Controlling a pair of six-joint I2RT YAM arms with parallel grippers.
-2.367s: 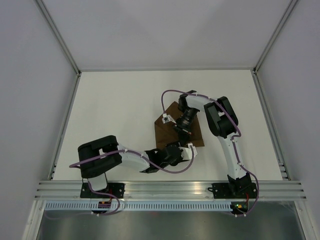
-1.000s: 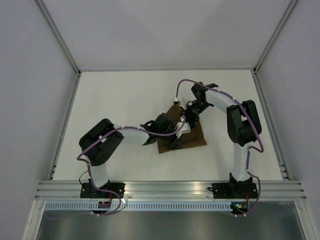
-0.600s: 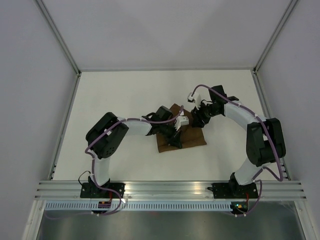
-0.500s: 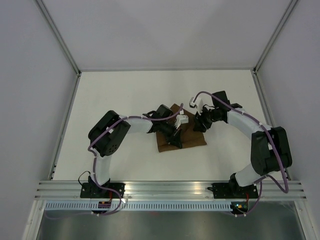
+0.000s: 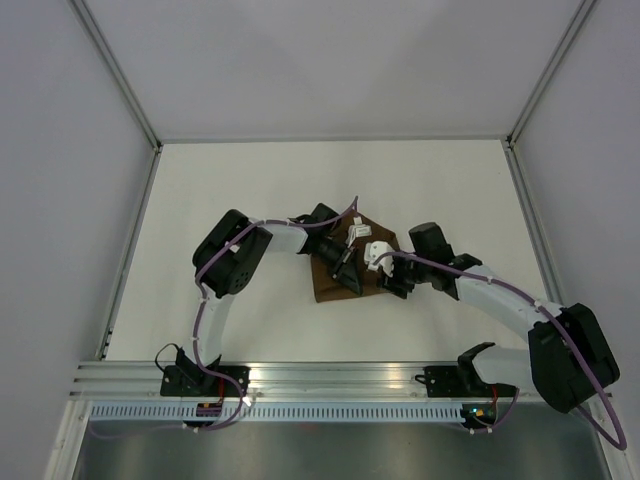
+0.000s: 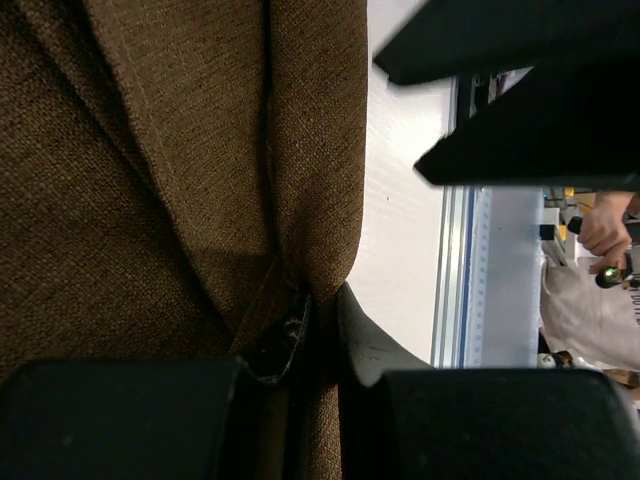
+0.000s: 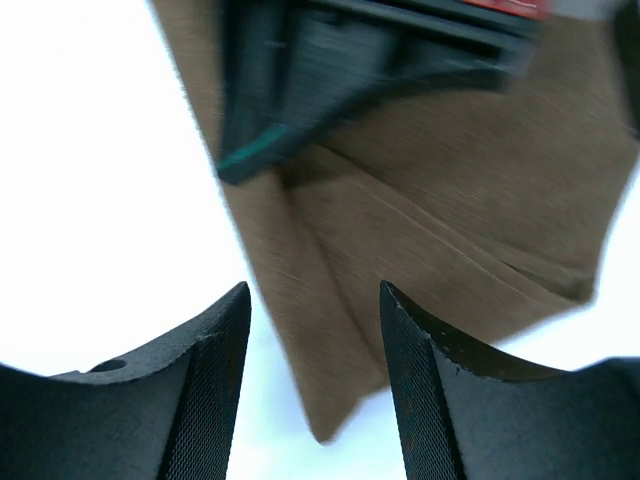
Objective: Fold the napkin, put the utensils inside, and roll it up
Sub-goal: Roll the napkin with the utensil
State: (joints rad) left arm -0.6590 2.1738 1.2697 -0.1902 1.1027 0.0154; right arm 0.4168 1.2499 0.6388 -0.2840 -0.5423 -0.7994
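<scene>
Overhead view of a white table (image 5: 250,200) with a dark-brown napkin (image 5: 335,288) lying partly folded, and 2 robot arms reaching in over it. No utensil can be picked out with certainty.

The left gripper (image 6: 322,325) sits at the napkin's near-left part, its jaws closed tight on a raised ridge of cloth. The right gripper (image 7: 315,345) hovers just above the napkin's right corner with its jaws wide apart and nothing between them.

Risks, as a judgement: the 2 grippers are close together over the napkin, so a careless reach could knock one into the other. If the left gripper pulls while pinching only 1 layer, the fold could drag open or the whole napkin could slide on the smooth table. If the right gripper closes beside the corner and not on it, it will grab nothing.

The napkin is matte, coarse-woven fabric with soft creases and overlapping layers ending in a pointed corner. The right gripper's fingers (image 7: 425,370) are black, curved and finely ribbed.
</scene>
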